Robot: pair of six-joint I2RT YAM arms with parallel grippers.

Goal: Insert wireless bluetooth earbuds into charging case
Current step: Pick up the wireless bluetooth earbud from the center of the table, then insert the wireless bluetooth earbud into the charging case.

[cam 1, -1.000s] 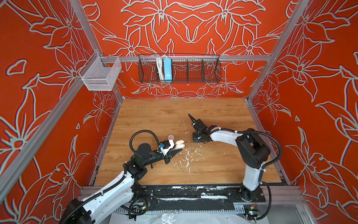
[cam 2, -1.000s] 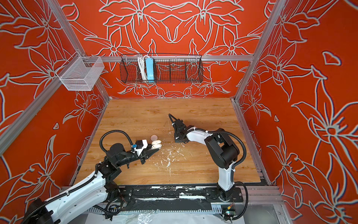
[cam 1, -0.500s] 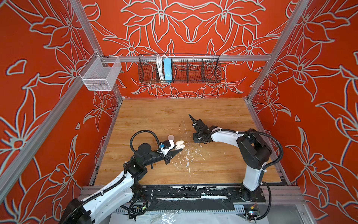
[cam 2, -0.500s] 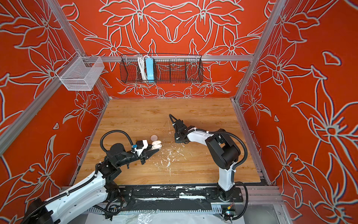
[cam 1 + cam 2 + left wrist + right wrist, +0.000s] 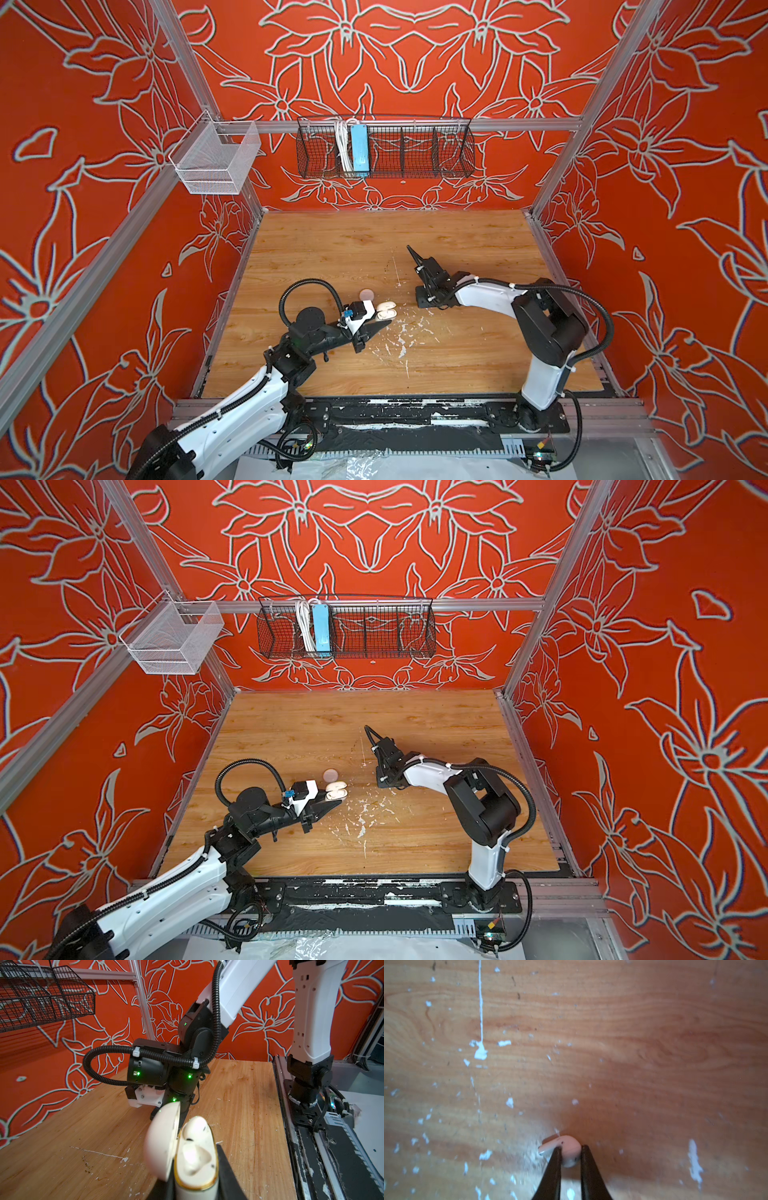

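Two holds are on record. At the right gripper (image 5: 571,1148) the jaws are drawn narrow about the bulb of a loose earbud (image 5: 569,1153), one tip on each flank, with the stem jutting out to one side. That earbud sits low at the table (image 5: 654,1043) among white paint flecks, and whether it has left the wood cannot be told. The left gripper (image 5: 196,1180) is closed on the case (image 5: 195,1163), whose lid (image 5: 162,1142) stands swung open. A second earbud (image 5: 197,1128) appears seated in one socket, and the other socket shows empty. Handling, as judged — the earbud is very light, rigid and glossy, and rounded all over, so narrow tips could squirt it sideways under a hard pinch. A moderate squeeze across the widest part of the bulb, with the stem left free to enter the socket, looks the sound hold. The case is a stiff shell, but its hinged lid may swing if jolted. As to pose, in a top view the right arm (image 5: 490,293) reaches low from its base toward mid-table, with the wrist bent so the gripper points steeply down at the wood. The left arm (image 5: 249,395) stretches forward and low with its gripper roughly level, and the case is near the right gripper but apart from it. A pale disc (image 5: 367,294) lies just behind the case — neither gripper is on it.
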